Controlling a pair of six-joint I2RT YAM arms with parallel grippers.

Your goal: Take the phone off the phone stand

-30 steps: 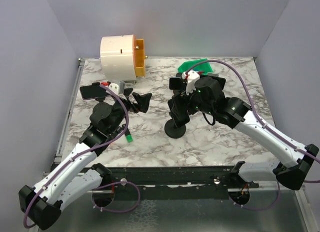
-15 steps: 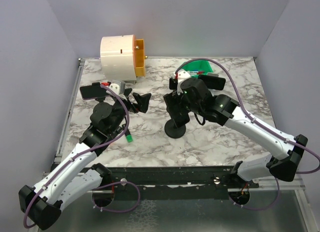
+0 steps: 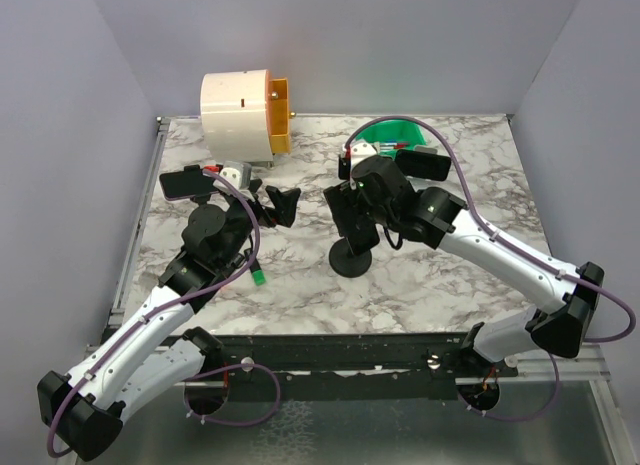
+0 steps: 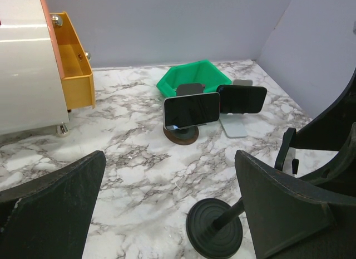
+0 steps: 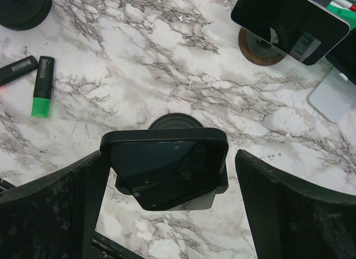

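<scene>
The marble tabletop [image 3: 430, 285] carries a white drawer unit [image 3: 235, 115] well behind and to the left of the black phone stand [image 3: 351, 257] at its middle. The right gripper [image 5: 168, 159] hangs over that stand, jaws wide apart, one on each side of the phone [image 5: 164, 167] resting in its cradle, probably lined up to pinch it. Left of the stand the left gripper [image 4: 169, 159] hovers, jaws apart and empty, out of the way. A green highlighter [image 5: 43, 81] lies on the tabletop left of the stand's base.
</scene>
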